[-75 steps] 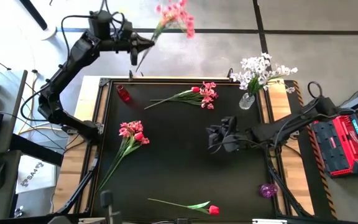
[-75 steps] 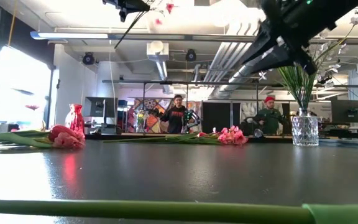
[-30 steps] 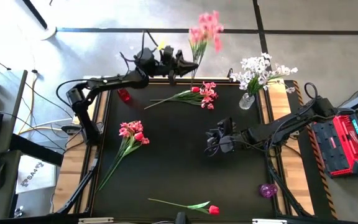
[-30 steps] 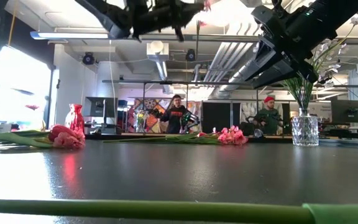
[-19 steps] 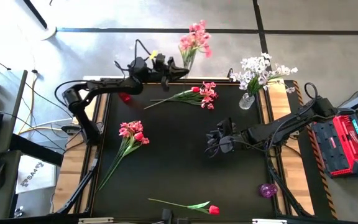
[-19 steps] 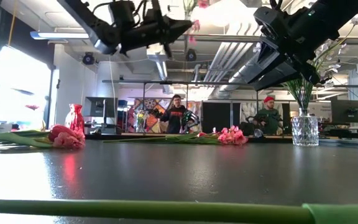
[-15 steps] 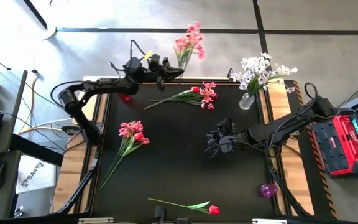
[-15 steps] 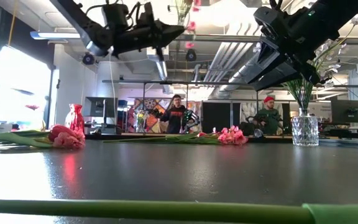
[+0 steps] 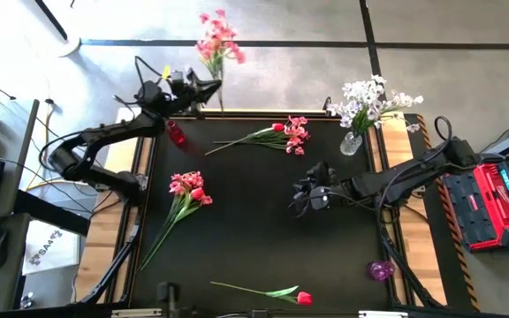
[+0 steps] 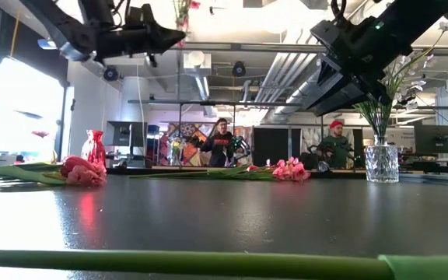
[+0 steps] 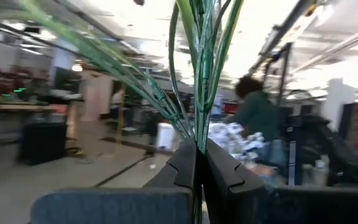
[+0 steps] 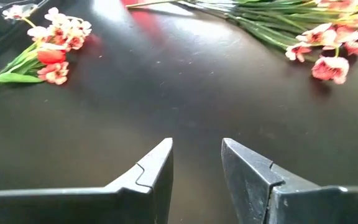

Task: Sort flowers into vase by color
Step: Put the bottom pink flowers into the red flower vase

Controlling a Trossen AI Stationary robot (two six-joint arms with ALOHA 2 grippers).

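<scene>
My left gripper (image 9: 208,87) is high above the table's far left edge, shut on a spray of pink blossoms (image 9: 216,37) with green stems. A small red vase (image 9: 176,133) stands below it at the far left corner. A clear vase (image 9: 351,142) at the far right holds white blossoms (image 9: 373,99). A pink spray with a red tulip (image 9: 278,134) lies at the far middle and another bunch (image 9: 188,187) lies at the left. A single red tulip (image 9: 300,298) lies at the near edge. My right gripper (image 9: 303,200) is open and empty above the table's middle. My left gripper pinches the pink spray's green stems (image 11: 199,134) between its two shut fingers, below the blossoms. The fingers are about level, point toward the table's right and lie across the stems. The spray stands upright, blossoms above the fingers (image 10: 182,11), lifted clear of the table.
A small purple vase (image 9: 381,269) stands near the table's right near corner. A red case (image 9: 487,204) sits off the table's right side. In the low view people (image 10: 222,145) stand in the room behind the table. Bare black tabletop (image 9: 246,238) lies between the flowers.
My left gripper has gone toward the table's left edge along the far edge, carrying the pink spray from above the far middle to above the red vase. The spray has stayed upright and clear of the table.
</scene>
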